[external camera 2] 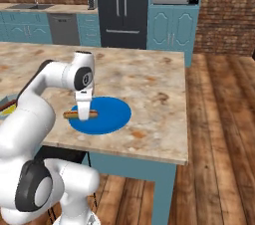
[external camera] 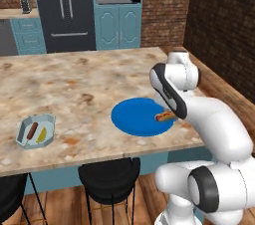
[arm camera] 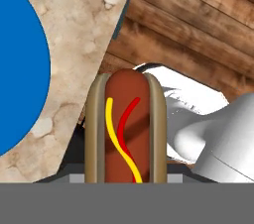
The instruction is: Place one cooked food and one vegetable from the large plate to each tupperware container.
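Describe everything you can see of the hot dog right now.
The hot dog is a short red-brown sausage in a tan bun, with a yellow and a red sauce squiggle along its top. In the base views it is held level over the side edge of the large plate, with the gripper down around its middle. In the hand view it fills the centre, with counter edge and floor visible behind it, so it may be lifted; contact with the plate is unclear.

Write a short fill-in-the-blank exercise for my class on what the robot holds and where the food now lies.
1. The gripper is shut on the ____.
2. The large plate is coloured ____.
3. The octagonal container already holds the sausage and a slim ____ vegetable beside it.
4. The plate rests on the ____-topped counter.

Missing words: hot dog; blue; yellow; stone
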You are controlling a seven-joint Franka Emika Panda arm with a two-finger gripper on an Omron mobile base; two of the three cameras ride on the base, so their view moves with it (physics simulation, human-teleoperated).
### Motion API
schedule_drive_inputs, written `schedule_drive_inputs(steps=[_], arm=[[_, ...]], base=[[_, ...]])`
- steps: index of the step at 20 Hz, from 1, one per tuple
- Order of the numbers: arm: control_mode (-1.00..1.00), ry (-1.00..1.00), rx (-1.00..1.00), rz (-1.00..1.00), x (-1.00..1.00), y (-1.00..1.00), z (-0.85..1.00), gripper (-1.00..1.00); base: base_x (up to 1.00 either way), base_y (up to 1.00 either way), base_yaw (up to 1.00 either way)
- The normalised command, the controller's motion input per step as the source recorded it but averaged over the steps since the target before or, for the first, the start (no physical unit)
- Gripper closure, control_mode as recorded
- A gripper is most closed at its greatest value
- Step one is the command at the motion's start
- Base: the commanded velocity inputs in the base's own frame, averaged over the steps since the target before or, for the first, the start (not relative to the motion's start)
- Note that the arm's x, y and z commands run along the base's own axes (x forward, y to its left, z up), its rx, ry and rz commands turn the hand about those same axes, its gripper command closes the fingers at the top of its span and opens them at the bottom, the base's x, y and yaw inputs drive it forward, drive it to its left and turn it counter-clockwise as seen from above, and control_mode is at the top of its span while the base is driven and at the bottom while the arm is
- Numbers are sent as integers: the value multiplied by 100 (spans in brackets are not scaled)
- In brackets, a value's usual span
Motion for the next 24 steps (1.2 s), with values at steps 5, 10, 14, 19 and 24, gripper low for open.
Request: schedule_drive_inputs(steps=[5,10,14,19,24], arm=[[-100,6,1,0,4,-13,-6,100],[100,0,0,0,0,0,0,100],[100,0,0,0,0,0,0,100],[100,0,0,0,0,0,0,100],[100,0,0,0,0,0,0,100]], base=[[0,0,0],[-37,11,0],[-49,87,0],[-11,100,0],[-16,100,0]])
